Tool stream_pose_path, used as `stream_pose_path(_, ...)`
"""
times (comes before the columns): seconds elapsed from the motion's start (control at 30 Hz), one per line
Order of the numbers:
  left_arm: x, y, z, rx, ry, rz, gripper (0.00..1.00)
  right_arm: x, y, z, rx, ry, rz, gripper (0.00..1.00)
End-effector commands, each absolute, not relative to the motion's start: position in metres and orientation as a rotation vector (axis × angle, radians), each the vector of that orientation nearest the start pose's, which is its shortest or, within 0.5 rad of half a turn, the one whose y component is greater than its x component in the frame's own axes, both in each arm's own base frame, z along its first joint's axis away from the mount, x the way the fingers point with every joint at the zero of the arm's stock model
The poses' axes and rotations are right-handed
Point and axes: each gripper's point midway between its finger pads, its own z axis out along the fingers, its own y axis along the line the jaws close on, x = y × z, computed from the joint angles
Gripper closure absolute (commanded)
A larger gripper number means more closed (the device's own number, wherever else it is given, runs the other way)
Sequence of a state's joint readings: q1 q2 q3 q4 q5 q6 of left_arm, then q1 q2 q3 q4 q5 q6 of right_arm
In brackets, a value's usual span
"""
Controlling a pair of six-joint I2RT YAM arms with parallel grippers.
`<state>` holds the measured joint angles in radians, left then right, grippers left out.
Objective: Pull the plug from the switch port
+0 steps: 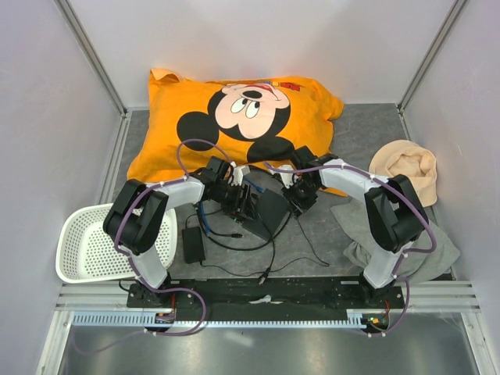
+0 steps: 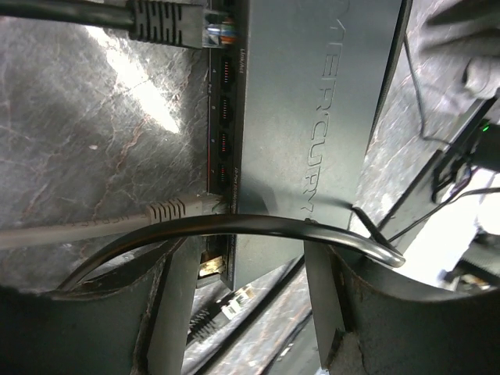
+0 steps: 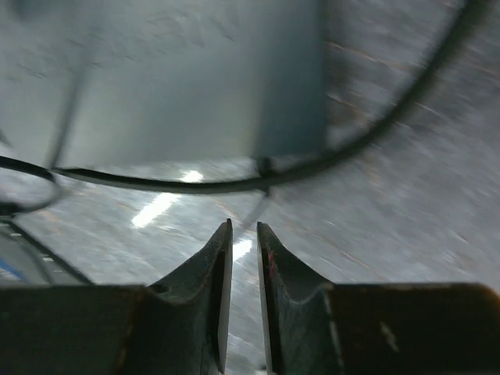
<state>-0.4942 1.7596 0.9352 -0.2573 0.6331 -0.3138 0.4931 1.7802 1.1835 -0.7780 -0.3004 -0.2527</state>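
At the switch port [image 2: 221,205], the plug [image 2: 176,209] is jutting sideways ahead of the half-open, empty left gripper [image 2: 242,259], the near-shut, empty right gripper [image 3: 244,234] hovering farther off.

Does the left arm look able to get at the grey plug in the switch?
Probably yes: the open left claw sits close to the grey plug; only a black cable arcs across between.

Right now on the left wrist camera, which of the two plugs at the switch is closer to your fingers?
The light grey plug, just above the left fingers; the dark plug sits far off at the top edge of the view.
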Motion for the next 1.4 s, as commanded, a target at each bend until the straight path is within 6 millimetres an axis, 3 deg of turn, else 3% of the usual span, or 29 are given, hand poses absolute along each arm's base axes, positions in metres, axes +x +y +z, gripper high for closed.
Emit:
stream_pose_path(0.0, 0.226, -0.260, 0.017, 0.293, 2.881, -1.091, 0.37, 0.272, 0.220, 0.053, -1.038, 2.664, 0.650, 0.73)
stream_pose_path(0.13, 0.229, -0.261, 0.020, 0.261, 2.891, -1.088, 0.37, 0.277, 0.225, 0.043, -1.049, 2.650, 0.641, 0.74)
stream_pose_path(0.4, 0.235, -0.266, 0.034, 0.238, 2.866, -1.163, 0.37, 0.314, 0.253, 0.024, -1.023, 2.620, 0.618, 0.74)
stream_pose_path(0.7, 0.234, -0.277, 0.031, 0.258, 2.846, -1.178, 0.36, 0.356, 0.276, 0.015, -0.974, 2.550, 0.596, 0.72)
stream_pose_path(0.97, 0.233, -0.297, 0.047, 0.406, 2.778, -1.202, 0.36, 0.375, 0.287, 0.018, -1.017, 2.503, 0.586, 0.71)
stream_pose_path(1.17, 0.260, -0.310, 0.067, 0.502, 2.671, -1.187, 0.36, 0.382, 0.286, 0.025, -1.020, 2.479, 0.551, 0.69)
stream_pose_path(1.3, 0.269, -0.311, 0.083, 0.599, 2.625, -1.189, 0.35, 0.383, 0.285, 0.043, -1.044, 2.459, 0.536, 0.67)
stream_pose_path(1.37, 0.269, -0.301, 0.095, 0.640, 2.607, -1.168, 0.35, 0.382, 0.279, 0.063, -1.060, 2.449, 0.499, 0.66)
